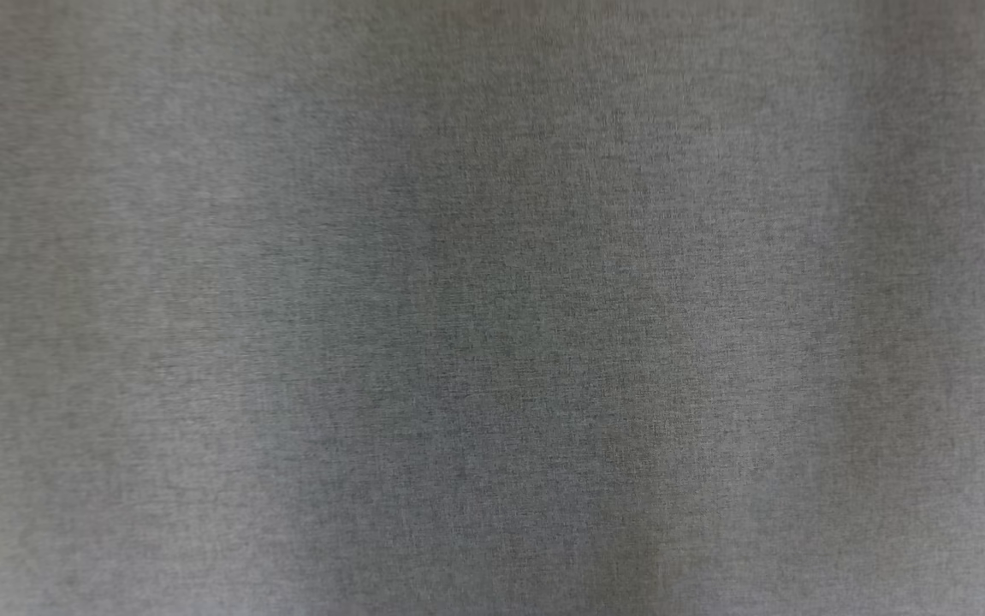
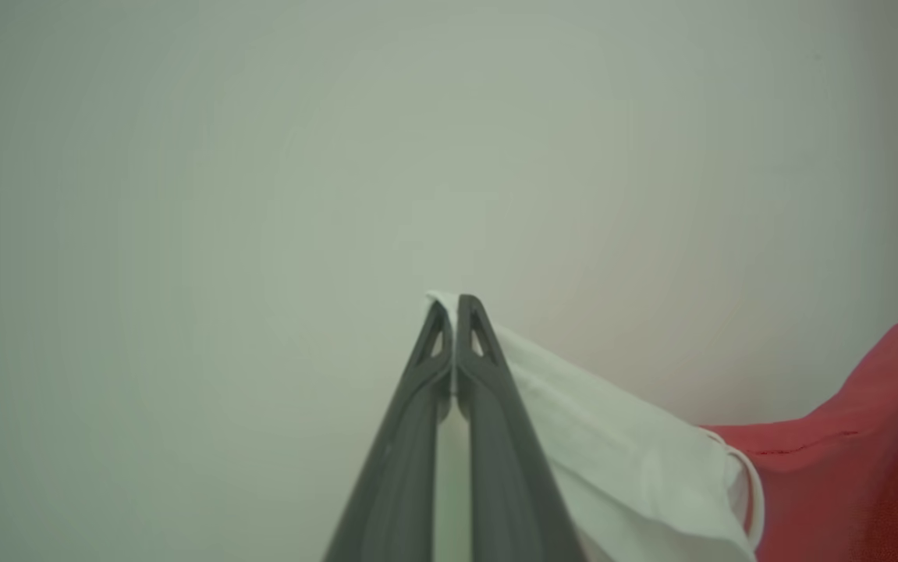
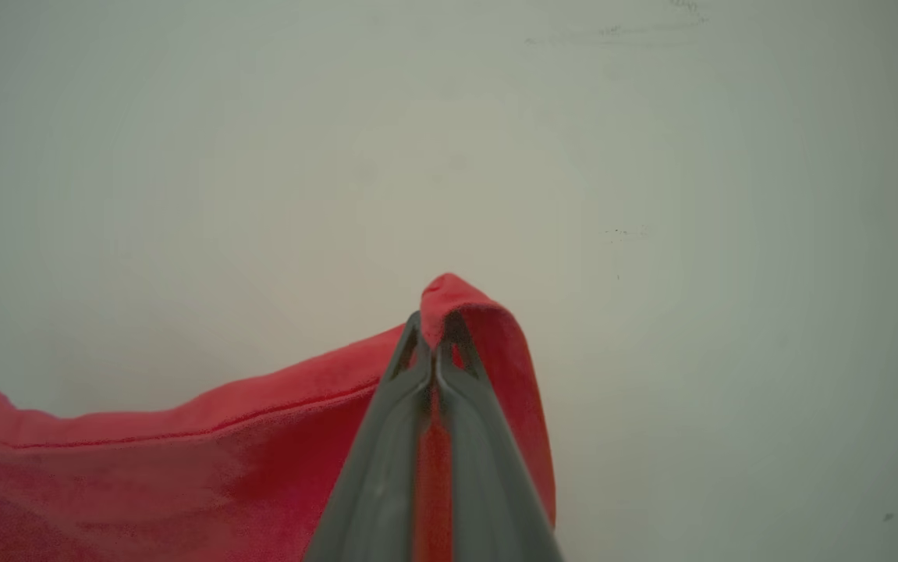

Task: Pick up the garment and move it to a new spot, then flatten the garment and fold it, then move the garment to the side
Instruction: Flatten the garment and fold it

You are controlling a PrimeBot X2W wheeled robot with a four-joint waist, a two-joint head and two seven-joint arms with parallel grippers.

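Observation:
The garment is red cloth (image 3: 144, 476) with a white part (image 2: 636, 468). In the left wrist view my left gripper (image 2: 455, 303) is shut on a corner of the white part, and the cloth trails off to the lower right, where it meets the red (image 2: 846, 468). In the right wrist view my right gripper (image 3: 433, 321) is shut on a folded red edge, with the cloth stretching away to the lower left. The garment hangs slack between the two grippers over a pale surface (image 3: 651, 195).
Close before the head camera is a blurred grey woven cloth surface (image 1: 492, 308); I cannot tell what it belongs to. The pale surface (image 2: 183, 234) behind both grippers is plain, with a few faint marks (image 3: 620, 31).

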